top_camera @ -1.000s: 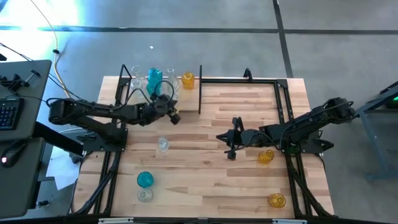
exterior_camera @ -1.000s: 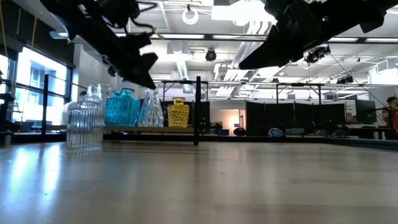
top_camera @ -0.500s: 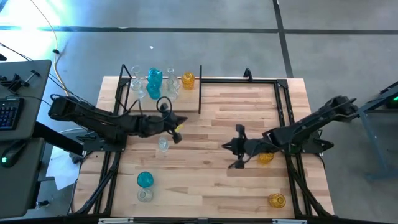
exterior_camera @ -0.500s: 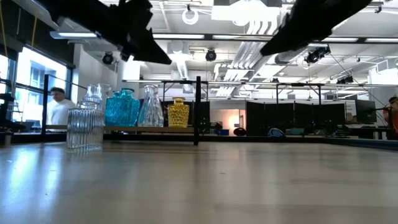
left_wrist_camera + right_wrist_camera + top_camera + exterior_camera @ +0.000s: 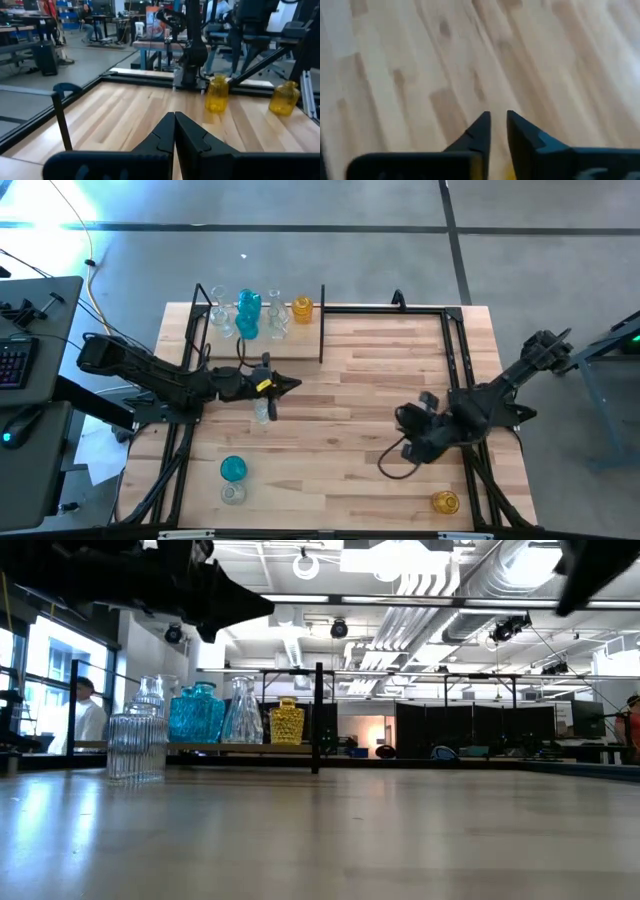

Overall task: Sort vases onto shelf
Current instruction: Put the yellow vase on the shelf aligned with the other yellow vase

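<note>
Amber vase [image 5: 427, 432] is hidden partly under right gripper [image 5: 405, 438], whose fingers are parted slightly, empty. Left gripper [image 5: 290, 385] is shut, empty, beside clear vase [image 5: 262, 412]. Shelf [image 5: 262, 345] is far-left.

vases [image 5: 250, 315]: upright cluster | shelf [image 5: 300, 352]: table's far-left corner

R wrist view [image 5: 420, 60] blurred.

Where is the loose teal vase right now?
High view: the teal vase stands near the table's front-left edge, next to a clear vase.
</note>
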